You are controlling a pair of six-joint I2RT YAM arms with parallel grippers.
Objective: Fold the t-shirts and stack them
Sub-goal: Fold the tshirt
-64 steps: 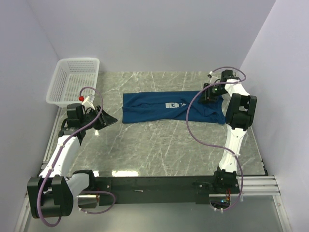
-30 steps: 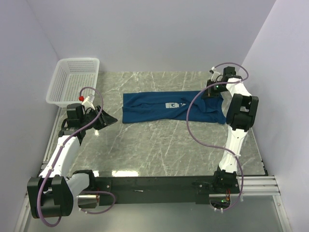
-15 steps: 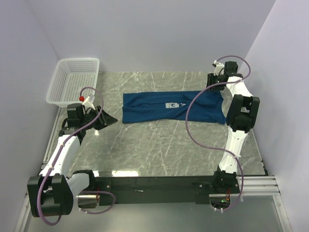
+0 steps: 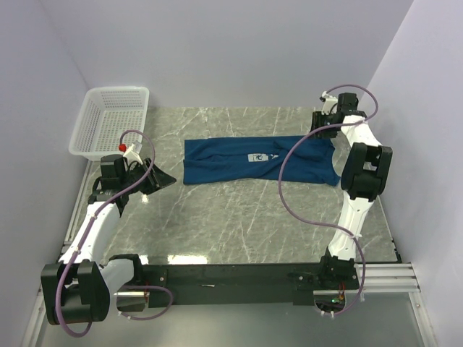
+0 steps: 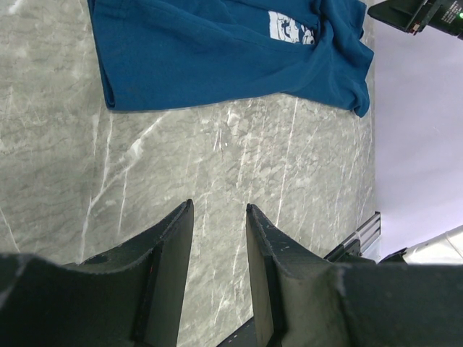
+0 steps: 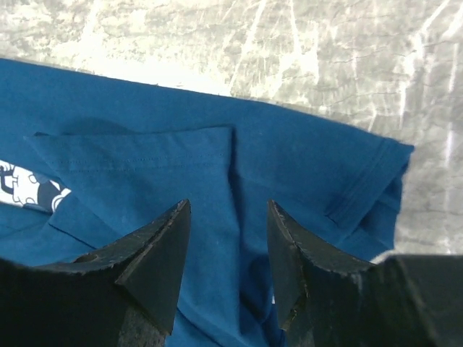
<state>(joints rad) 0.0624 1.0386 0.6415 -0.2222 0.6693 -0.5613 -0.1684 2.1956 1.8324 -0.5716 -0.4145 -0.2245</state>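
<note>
The right claw [image 6: 226, 217] is standing with its jaws fairly wide apart and is gripping nothing. Its two dark fingers [image 6: 155, 253] are pointing down over the dark blue t-shirt [image 6: 181, 166], with blue cloth showing through the gap between them. I cannot tell whether the tips are touching the fabric. Just beyond the fingers a folded flap with a stitched hem is lying across the shirt, and a slice of the pale print [image 6: 22, 188] is peeking in at the left edge of that wrist view. From above, the right claw [image 4: 322, 123] is reaching over the shirt's far right corner, with its arm stretched along the right side of the desk [image 4: 239, 217].

The left claw [image 5: 217, 217] is keeping a narrow gap between its jaws, and only bare marble is showing in that gap. In the top view the left claw [image 4: 163, 179] is hanging above the left part of the desk, just short of the shirt's left edge and pointing toward it.

The t-shirt [image 4: 253, 160] is lying flat as a long band across the middle of the desk, running left to right, with its print [image 4: 258, 156] facing up near the centre. In the left wrist view the t-shirt [image 5: 217, 58] is filling the upper part of the picture, its print [image 5: 293, 27] toward the far end.

A white mesh basket [image 4: 79, 123] is sitting at the far left corner of the desk, apart from the shirt.
</note>
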